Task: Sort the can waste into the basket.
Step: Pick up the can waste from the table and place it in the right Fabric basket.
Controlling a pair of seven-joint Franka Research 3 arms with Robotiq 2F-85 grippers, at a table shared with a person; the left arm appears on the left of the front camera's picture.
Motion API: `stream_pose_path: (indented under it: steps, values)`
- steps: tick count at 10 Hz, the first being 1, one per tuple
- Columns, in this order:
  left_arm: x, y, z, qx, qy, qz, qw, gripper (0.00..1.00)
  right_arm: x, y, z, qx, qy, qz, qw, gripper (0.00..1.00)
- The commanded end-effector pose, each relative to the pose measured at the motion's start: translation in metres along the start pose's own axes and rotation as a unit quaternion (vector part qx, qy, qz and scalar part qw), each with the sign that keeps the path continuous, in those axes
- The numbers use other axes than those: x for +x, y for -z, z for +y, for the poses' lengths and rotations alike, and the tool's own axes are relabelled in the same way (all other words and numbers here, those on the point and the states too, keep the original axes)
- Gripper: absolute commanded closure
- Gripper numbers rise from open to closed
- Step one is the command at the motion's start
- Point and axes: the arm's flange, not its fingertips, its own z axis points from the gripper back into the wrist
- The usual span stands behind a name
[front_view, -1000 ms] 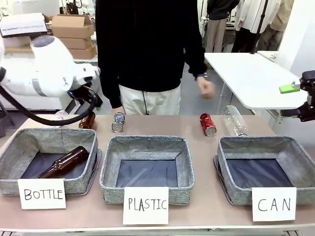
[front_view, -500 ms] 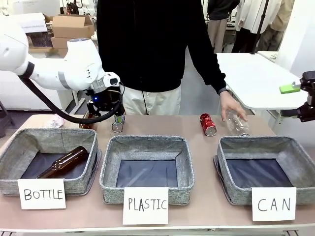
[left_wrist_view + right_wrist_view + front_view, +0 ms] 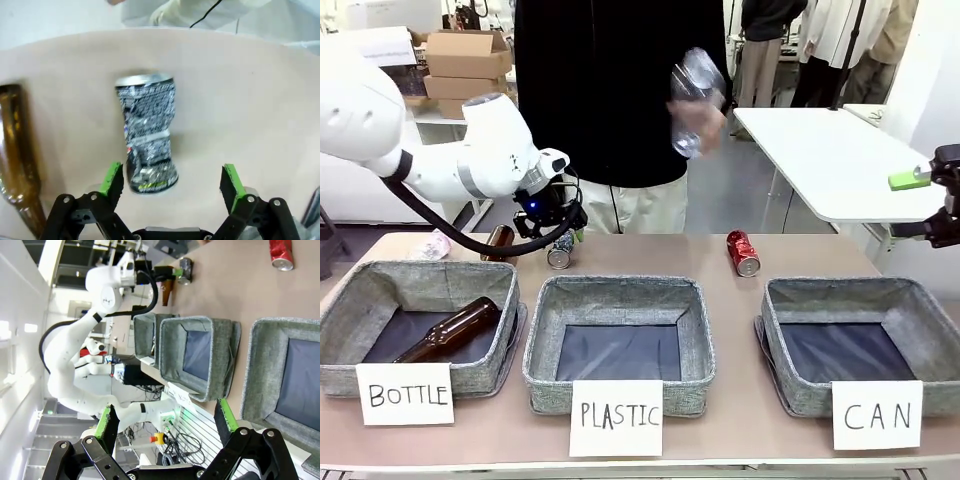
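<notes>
Looking at the left arm, are its jaws holding anything?

No. The left jaws are wide open and grip nothing. They hang low over the bench, right by the dark can.

Which way does that can lie?

On its side, dented in the middle. Its long way runs straight away from the wrist, so the green pads stand across its thin way — good for a grab, I think. But the can is not in the middle. Its near end sits just beside one pad, and the other pad is well apart from it. I think the jaws need to slide a bit toward the brown bottle, then go down.

And the red can?

It lies on the bench too, near the back wall of the CAN basket. The right arm is nearer to it. The right jaws are open and empty — off at the right side, above the bench.

Is any can in the basket?

Not yet. Both lie outside it, and the dark one is the far one.
</notes>
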Motion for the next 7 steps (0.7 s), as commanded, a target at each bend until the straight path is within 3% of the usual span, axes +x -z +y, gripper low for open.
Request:
stream_pose_path:
  steps: [1,3,7]
  values:
    - [0.001,0.019,-0.003,0.0,0.007,-0.017,1.0,0.0,0.001,0.0,0.001,0.008,-0.005,-0.003,1.0,0.0]
    - [0.004,0.03,0.001,0.034,0.014,-0.036,0.999,0.0,0.001,0.0,0.001,0.008,-0.005,-0.003,1.0,0.0]
    - [0.006,0.036,0.006,0.044,0.003,-0.034,0.998,0.0,0.001,0.0,0.001,0.008,-0.005,-0.003,1.0,0.0]
